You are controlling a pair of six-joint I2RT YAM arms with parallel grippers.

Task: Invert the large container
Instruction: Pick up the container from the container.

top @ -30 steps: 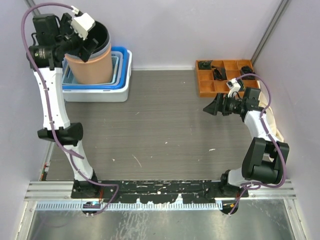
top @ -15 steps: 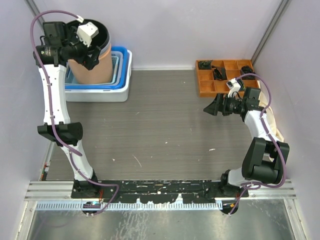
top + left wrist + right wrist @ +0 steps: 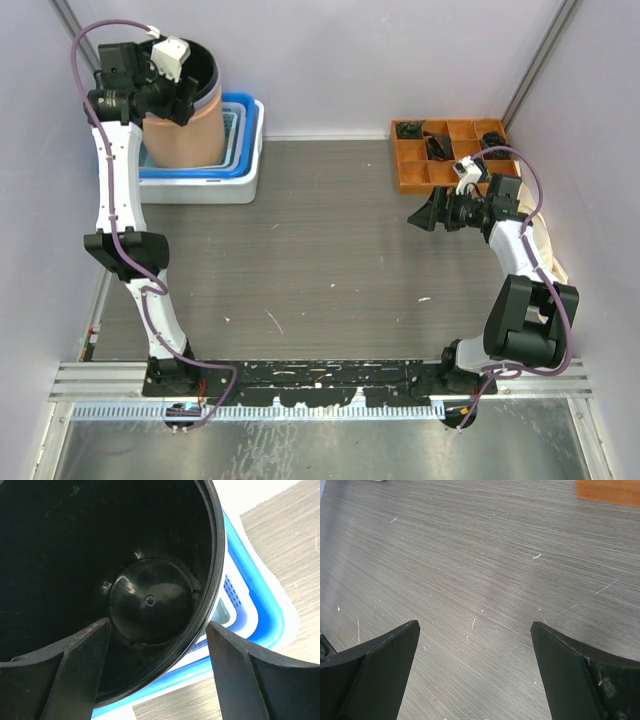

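Observation:
The large container [image 3: 190, 130] is a tan pot with a black inside, standing upright in the nested blue and white trays [image 3: 245, 170] at the back left. My left gripper [image 3: 178, 98] is open over its mouth. In the left wrist view the container's black inside [image 3: 150, 580] fills the left and upper part of the frame, and the left gripper [image 3: 157, 625] straddles the near rim with one finger [image 3: 80, 670] inside and the other [image 3: 240, 675] outside, not touching. My right gripper [image 3: 420, 215] is open and empty above bare table, as the right wrist view [image 3: 475, 625] shows.
An orange compartment box [image 3: 450, 155] with small black parts stands at the back right. A beige cloth [image 3: 545, 255] lies by the right wall. The blue tray edge [image 3: 260, 610] shows beside the container. Walls close in on the left, back and right.
My left arm has swung its wrist a little back over the container's mouth. The container stays upright in the trays. The right arm has not moved.

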